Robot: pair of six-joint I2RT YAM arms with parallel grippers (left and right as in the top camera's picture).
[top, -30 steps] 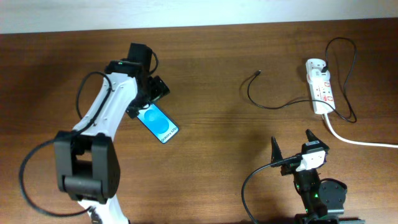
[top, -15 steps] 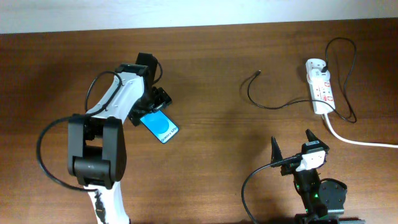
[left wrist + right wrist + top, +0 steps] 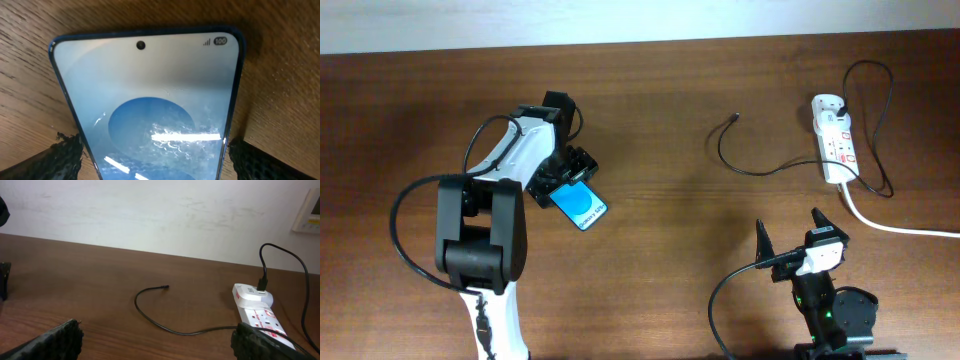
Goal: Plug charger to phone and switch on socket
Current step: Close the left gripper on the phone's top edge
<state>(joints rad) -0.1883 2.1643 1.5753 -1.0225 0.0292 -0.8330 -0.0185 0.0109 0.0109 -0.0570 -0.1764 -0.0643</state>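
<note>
The phone lies flat on the wooden table, blue screen up; it fills the left wrist view. My left gripper is down over its upper end, open, one finger on each long side close to the edges. The charger cable loops at the right, its plug tip lying free, its white adapter in the socket. My right gripper is open and empty at the front right, facing the cable and the socket.
The socket's thick white cord runs off to the right edge. A white wall stands behind the table's far edge. Bare wood lies between the phone and the plug tip.
My left gripper has moved down and toward the front onto the phone's upper end, covering more of it. The phone, the cable and the right arm have not moved.
</note>
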